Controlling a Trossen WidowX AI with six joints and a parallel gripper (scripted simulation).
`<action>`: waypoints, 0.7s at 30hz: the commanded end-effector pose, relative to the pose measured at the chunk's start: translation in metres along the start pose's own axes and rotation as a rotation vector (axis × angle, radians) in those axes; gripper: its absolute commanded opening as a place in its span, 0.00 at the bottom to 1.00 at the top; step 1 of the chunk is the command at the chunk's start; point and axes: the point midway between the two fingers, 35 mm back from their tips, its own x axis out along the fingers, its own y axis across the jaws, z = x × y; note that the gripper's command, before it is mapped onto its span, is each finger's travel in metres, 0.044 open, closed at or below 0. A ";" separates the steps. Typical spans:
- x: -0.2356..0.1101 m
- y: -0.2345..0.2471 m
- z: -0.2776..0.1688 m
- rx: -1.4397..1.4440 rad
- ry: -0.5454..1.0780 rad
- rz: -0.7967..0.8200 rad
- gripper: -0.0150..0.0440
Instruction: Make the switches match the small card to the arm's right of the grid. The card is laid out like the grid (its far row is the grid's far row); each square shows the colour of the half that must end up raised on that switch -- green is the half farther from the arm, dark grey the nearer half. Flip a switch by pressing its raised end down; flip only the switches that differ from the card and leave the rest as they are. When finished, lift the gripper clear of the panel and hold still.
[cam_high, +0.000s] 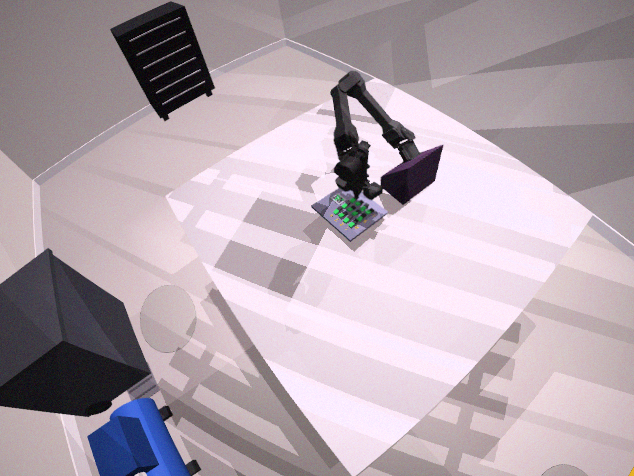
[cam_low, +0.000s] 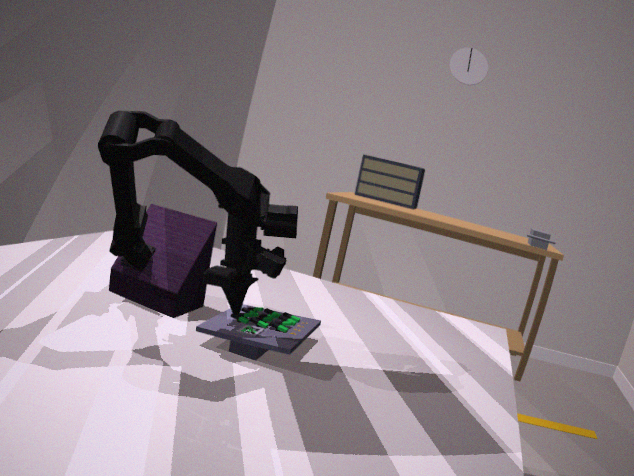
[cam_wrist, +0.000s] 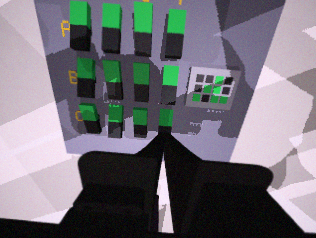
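Observation:
A grey switch panel (cam_wrist: 225, 35) (cam_high: 321, 209) (cam_low: 299, 335) carries a grid of green-and-dark rocker switches in three rows of several. The small card (cam_wrist: 212, 87) (cam_low: 249, 330) lies at the grid's right side, with green and dark squares. My gripper (cam_wrist: 163, 136) (cam_low: 236, 311) (cam_high: 356, 193) is shut and empty. Its tips point down at the near dark half of the rightmost switch (cam_wrist: 166, 119) in the nearest row. I cannot tell whether the tips touch it.
A purple wedge block (cam_high: 413, 173) (cam_low: 171, 261) stands at the arm's base behind the panel. A wooden side table (cam_low: 440, 225) stands off the mat by the wall. A black drawer cabinet (cam_high: 163, 58) and a dark box (cam_high: 61, 333) stand far away.

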 end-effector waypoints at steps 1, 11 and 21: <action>0.001 0.000 0.000 -0.007 0.000 -0.005 0.25; 0.002 0.000 0.000 -0.007 0.000 -0.005 0.25; 0.004 0.000 0.000 -0.007 0.000 -0.005 0.25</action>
